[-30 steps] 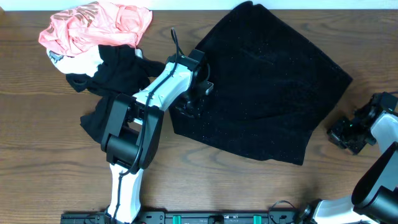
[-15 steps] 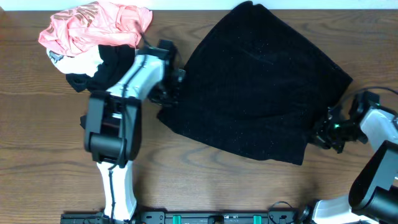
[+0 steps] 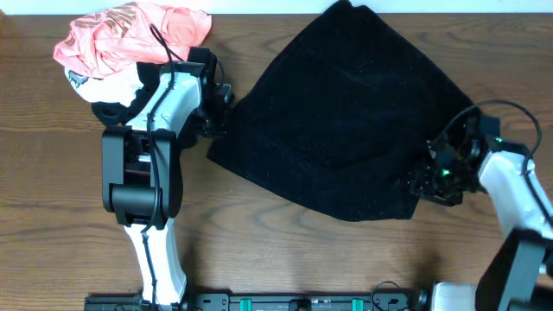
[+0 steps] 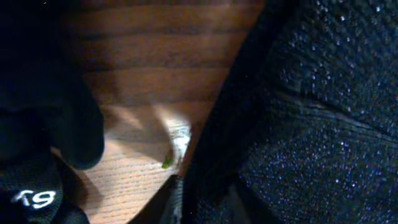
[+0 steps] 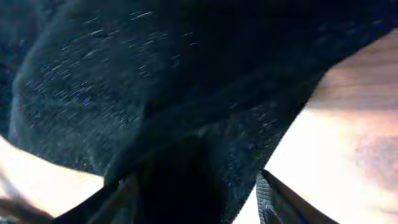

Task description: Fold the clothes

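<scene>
1. Nearest, along the front: bare brown wood-grain counter (image 3: 52, 225).
2. Further in, on the right: right pincer (image 3: 429, 180), set at the lower right corner of the black cloth (image 3: 346, 121). In the right wrist view, fingers (image 5: 268, 200) spread well apart, with a dark bunched fold of that cloth lying between them, not clamped shut on it.
3. A little farther, on the left: left pincer (image 3: 214, 121), up against the left edge of the black cloth. Slightly open; cannot tell whether gripping any fabric. Left wrist view filled with dark sparkly cloth, a patch of lit wood, a small white label (image 4: 180, 138) at the hem and, on the left, a separate dark garment with white lettering.
4. Across the middle, between the two pincers: the black cloth itself, lying spread on the counter in a rough diamond, with its far corner reaching the back edge.
5. Farthest, at the back left: a heap of other clothes. Dark garment (image 3: 112, 111) near the left pincer, white piece (image 3: 108, 85) touching it, crumpled pink top (image 3: 130, 34) at the very back, apart from the black cloth.
</scene>
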`<act>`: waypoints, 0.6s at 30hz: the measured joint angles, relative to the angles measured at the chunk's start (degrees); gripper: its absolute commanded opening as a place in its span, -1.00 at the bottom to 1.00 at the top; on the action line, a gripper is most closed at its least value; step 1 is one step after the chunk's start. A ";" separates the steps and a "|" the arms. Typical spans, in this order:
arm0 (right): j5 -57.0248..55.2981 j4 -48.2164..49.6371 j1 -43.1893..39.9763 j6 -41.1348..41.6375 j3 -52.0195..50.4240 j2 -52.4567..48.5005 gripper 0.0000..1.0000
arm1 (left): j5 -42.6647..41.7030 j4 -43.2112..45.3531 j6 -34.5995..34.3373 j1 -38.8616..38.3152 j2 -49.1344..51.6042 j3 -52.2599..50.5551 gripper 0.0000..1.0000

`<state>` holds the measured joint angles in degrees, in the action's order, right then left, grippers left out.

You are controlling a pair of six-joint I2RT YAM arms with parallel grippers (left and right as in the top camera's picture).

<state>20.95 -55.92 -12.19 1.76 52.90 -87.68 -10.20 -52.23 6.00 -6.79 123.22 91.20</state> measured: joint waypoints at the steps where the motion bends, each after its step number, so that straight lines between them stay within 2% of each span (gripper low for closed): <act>1: -0.42 -0.39 1.18 0.68 0.00 1.44 0.18 | 0.04 0.13 -0.02 0.00 0.00 0.00 -0.45; 7: -3.76 -2.89 7.93 6.14 0.00 6.36 0.17 | 0.11 1.22 -0.02 0.00 0.00 0.00 -0.45; 14: -8.17 -4.90 15.23 13.00 -0.44 6.60 0.14 | 0.11 1.81 -0.02 0.00 0.00 0.00 -0.45; 18: -12.15 -6.51 16.65 17.09 -2.40 6.60 0.15 | 0.11 1.90 0.28 0.00 0.00 0.00 -0.44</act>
<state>8.80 -62.43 4.47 18.85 50.50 -81.08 -10.09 -50.33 6.28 -6.79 123.22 91.20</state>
